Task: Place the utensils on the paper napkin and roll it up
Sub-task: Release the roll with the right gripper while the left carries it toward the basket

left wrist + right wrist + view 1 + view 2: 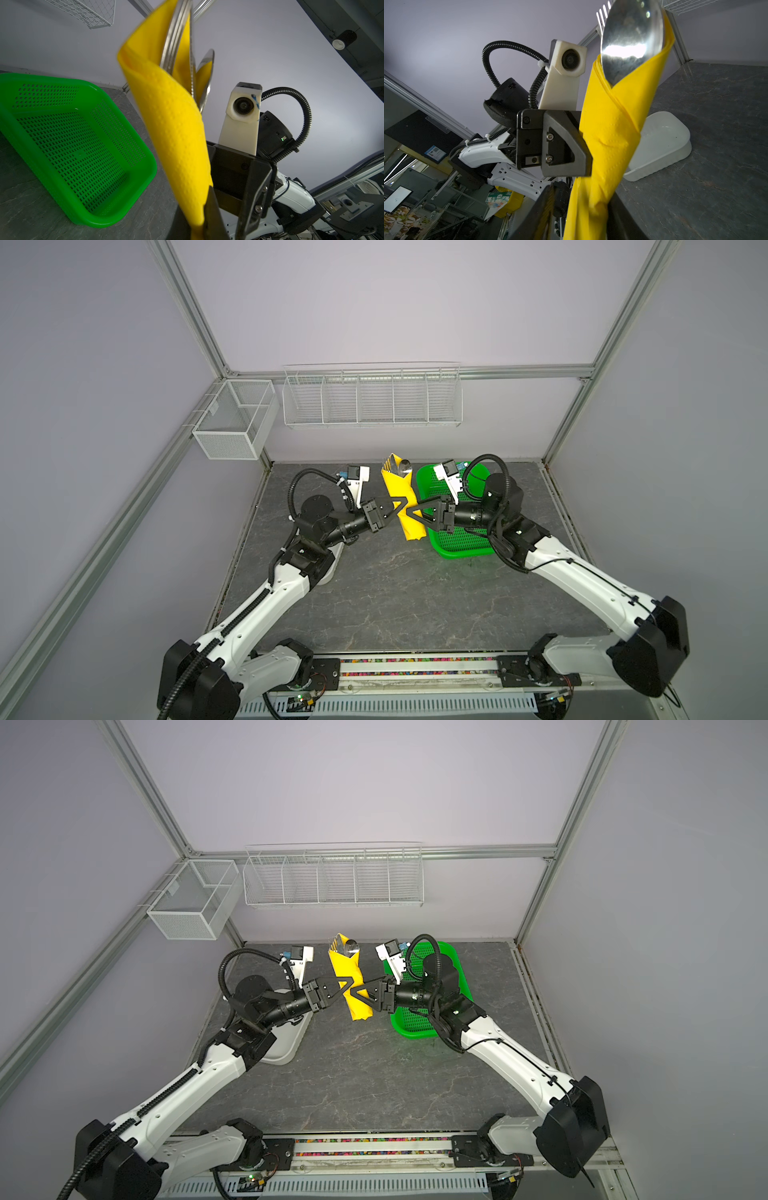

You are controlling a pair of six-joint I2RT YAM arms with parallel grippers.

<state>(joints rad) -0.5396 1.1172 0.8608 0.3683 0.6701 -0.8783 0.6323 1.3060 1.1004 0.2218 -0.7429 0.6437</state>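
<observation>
Two of the utensils (403, 466), a fork (602, 14) and a spoon (631, 41), are seen poking heads-up out of the paper napkin (400, 489). The napkin is already wound round them into a slanted roll and is held clear of the counter (374, 593) at its far middle. The roll is clamped about halfway along by the left pincer (400, 504), whose jaws are closed tight on the paper. The right pincer (414, 508) is set just below it from the right, with its jaws parted to either side of the roll's lower part. In the right wrist view a gap is shown on one side, so no firm grip is judged there. The paper is judged thin, soft and light, easily creased or torn, and apt to spring loose where its overlapped edge is not pinned, though some bite should be given by its embossed surface. The metal inside is judged stiff, smooth and much the heavier part, so it may slip out through the loose, flattened lower end if the roll is held steep and squeezed weakly. A hold is best taken across the middle, over the overlap and the handles, never on the empty tail. A green basket (457, 554) is placed just to the right, partly under the roll in the top left view only, and a white tray (284, 1052) is set to the left under the left arm. Both are judged near enough to be caught when the roll is lowered. The pincer tips are crowded almost together. Wire racks (370, 400) on the far wall are well apart and out of the way.
</observation>
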